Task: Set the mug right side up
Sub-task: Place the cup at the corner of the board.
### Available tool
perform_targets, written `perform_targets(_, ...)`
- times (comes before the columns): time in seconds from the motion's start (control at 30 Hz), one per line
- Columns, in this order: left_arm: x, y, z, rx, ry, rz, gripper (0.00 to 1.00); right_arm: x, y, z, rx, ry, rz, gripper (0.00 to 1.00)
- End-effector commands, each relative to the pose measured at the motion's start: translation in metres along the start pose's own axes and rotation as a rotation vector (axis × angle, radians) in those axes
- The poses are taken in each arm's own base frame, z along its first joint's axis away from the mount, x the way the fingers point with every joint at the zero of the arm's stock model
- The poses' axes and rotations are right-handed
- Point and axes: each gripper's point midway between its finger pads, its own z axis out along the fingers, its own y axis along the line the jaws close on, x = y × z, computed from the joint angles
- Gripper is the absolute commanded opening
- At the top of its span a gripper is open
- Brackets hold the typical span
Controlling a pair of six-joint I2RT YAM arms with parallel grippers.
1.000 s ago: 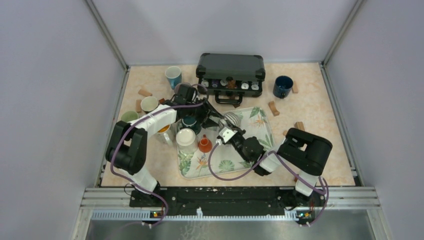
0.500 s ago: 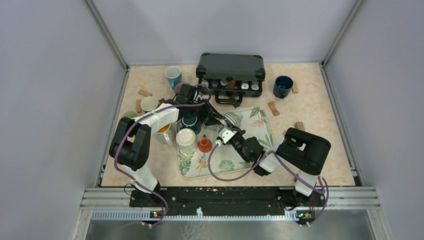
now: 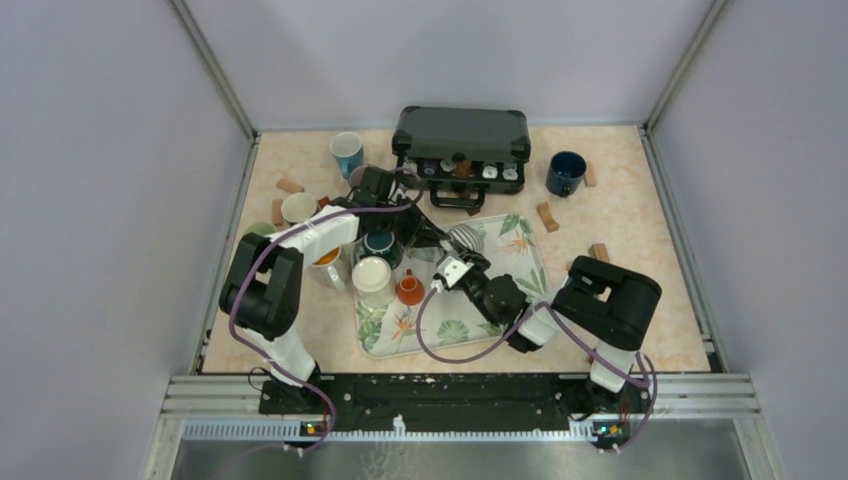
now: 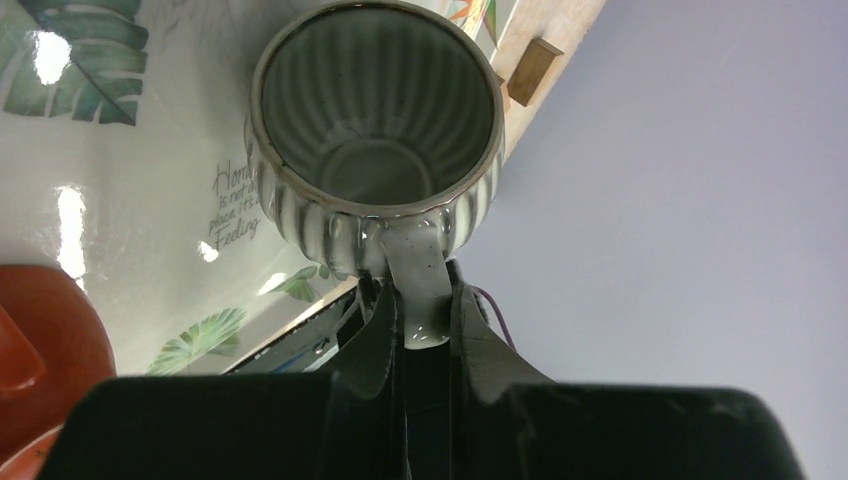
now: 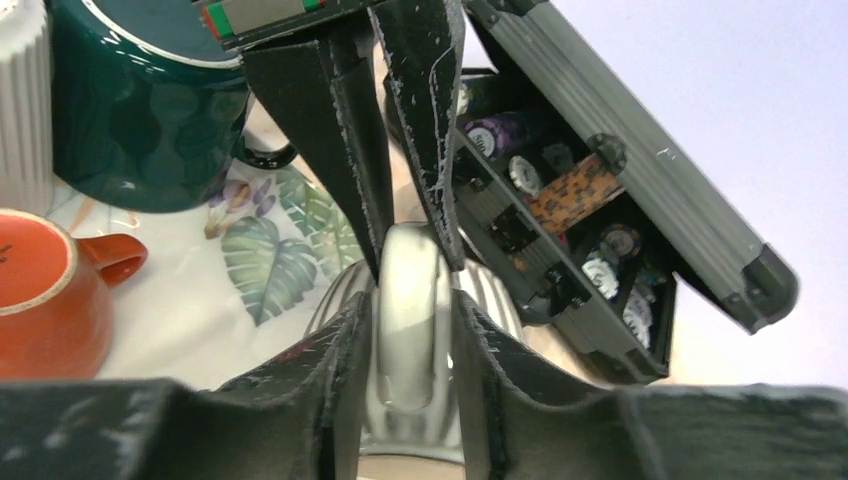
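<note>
1. Teal mug (image 3: pixel 380 245) stands at the left end of the leaf-print tray (image 3: pixel 520 255), with a white ribbed cup (image 3: pixel 371 272) and an orange cup (image 3: pixel 409 289) just beside it.
2. Left gripper (image 4: pixel 420 325) is clamped on the handle (image 4: pixel 420 285) of the grey ribbed mug (image 4: pixel 375 130), whose open mouth faces the left wrist camera.
3. Grey ribbed mug sits over the tray's back part, between both grippers; whether it touches the tray cannot be told.
4. Right gripper (image 5: pixel 410 335) has its fingers (image 5: pixel 345 350) either side of the same handle; whether they press it cannot be told.
5. Black case (image 3: pixel 460 132) lies behind the tray, with a dark blue mug (image 3: pixel 565 172) further right.
</note>
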Motion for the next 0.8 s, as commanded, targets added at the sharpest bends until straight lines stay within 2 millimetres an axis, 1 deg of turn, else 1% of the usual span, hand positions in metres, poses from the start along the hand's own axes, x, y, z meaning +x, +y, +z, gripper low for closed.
perform_targets(0.0, -0.004, -0.021, -0.003, 0.058, -0.020, 0.122, 0.00, -0.030, -0.019, -0.005, 0.059, -0.079, 0.127, 0.45)
perform_targets(0.07, -0.006, -0.025, -0.003, 0.063, -0.031, 0.148, 0.00, -0.029, -0.019, -0.010, 0.049, -0.060, 0.164, 0.57)
perform_targets(0.17, -0.007, -0.028, -0.002, 0.062, -0.048, 0.189, 0.00, -0.025, -0.021, -0.016, 0.043, -0.007, 0.226, 0.69)
perform_targets(0.2, -0.007, -0.030, -0.001, 0.060, -0.053, 0.208, 0.00, -0.024, -0.022, -0.018, 0.036, 0.015, 0.246, 0.71)
perform_targets(0.23, -0.008, -0.031, -0.001, 0.055, -0.062, 0.225, 0.00, -0.019, -0.018, -0.023, 0.010, 0.057, 0.264, 0.73)
perform_targets(0.3, -0.009, -0.032, -0.001, 0.050, -0.079, 0.261, 0.00, -0.019, -0.014, -0.032, -0.035, 0.114, 0.337, 0.77)
perform_targets(0.4, -0.010, -0.035, -0.002, 0.051, -0.100, 0.317, 0.00, -0.025, -0.014, -0.049, -0.073, 0.184, 0.476, 0.84)
perform_targets(0.53, -0.008, -0.038, -0.001, 0.054, -0.122, 0.408, 0.00, -0.043, -0.028, -0.066, -0.070, 0.237, 0.619, 0.94)
perform_targets(0.6, -0.005, -0.037, 0.001, 0.048, -0.137, 0.467, 0.00, -0.054, -0.040, -0.068, -0.044, 0.260, 0.684, 0.99)
perform_targets(0.67, -0.002, -0.037, 0.001, 0.042, -0.153, 0.516, 0.00, -0.061, -0.047, -0.066, -0.037, 0.308, 0.749, 0.99)
perform_targets(0.73, 0.002, -0.037, 0.002, 0.037, -0.165, 0.576, 0.00, -0.061, -0.059, -0.060, -0.012, 0.380, 0.827, 0.99)
perform_targets(0.77, 0.005, -0.038, 0.001, 0.035, -0.172, 0.609, 0.00, -0.054, -0.063, -0.060, 0.000, 0.431, 0.872, 0.99)
